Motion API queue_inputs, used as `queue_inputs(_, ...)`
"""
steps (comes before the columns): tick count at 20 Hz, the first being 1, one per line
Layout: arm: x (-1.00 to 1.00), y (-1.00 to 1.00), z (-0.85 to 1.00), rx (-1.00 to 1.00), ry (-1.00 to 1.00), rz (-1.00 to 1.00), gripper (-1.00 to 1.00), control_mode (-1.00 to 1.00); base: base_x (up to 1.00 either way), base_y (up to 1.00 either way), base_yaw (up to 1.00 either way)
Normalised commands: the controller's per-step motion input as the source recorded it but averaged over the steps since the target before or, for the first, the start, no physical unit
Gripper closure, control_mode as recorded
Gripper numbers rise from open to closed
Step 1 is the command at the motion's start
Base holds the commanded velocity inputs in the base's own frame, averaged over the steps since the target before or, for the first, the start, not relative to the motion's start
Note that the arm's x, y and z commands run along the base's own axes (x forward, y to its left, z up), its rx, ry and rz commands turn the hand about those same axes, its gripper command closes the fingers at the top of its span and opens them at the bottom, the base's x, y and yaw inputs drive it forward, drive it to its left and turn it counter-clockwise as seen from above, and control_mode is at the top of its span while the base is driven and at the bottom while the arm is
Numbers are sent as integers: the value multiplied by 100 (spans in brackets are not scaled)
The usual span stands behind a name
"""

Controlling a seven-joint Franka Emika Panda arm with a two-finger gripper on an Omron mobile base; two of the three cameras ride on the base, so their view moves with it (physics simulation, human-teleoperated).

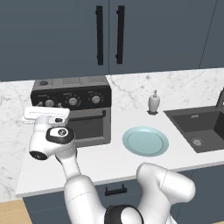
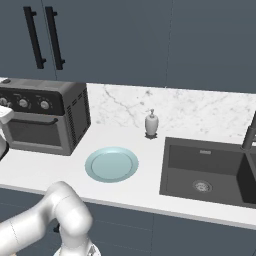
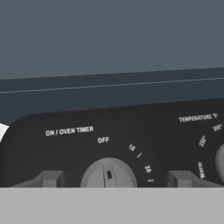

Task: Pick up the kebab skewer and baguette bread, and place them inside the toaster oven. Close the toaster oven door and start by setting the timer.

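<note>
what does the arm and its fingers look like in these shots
The arm is glossy white, built of rounded tubular segments with dark joints, one showing at its base. Its wrist ends in a round black cap with a white ring. The gripper carries two small grey blocky fingers with squared tips. No cables or lettering show on it.
</note>
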Motion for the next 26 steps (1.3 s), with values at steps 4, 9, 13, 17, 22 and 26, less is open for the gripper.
queue_inputs(4, -1, 10, 0, 0, 0, 1, -100, -100, 0, 0, 0)
queue_inputs(9, -1, 12, 0, 0, 0, 4, -100, -100, 0, 0, 0)
queue_inputs(13, 0, 9, -3, 0, 0, 5, -100, -100, 0, 0, 0)
queue_inputs(17, 0, 0, 0, 0, 0, 1, -100, -100, 0, 0, 0)
queue_inputs(22, 0, 0, 0, 0, 0, 0, -100, -100, 0, 0, 0)
queue_inputs(26, -1, 0, 0, 0, 0, 0, -100, -100, 0, 0, 0)
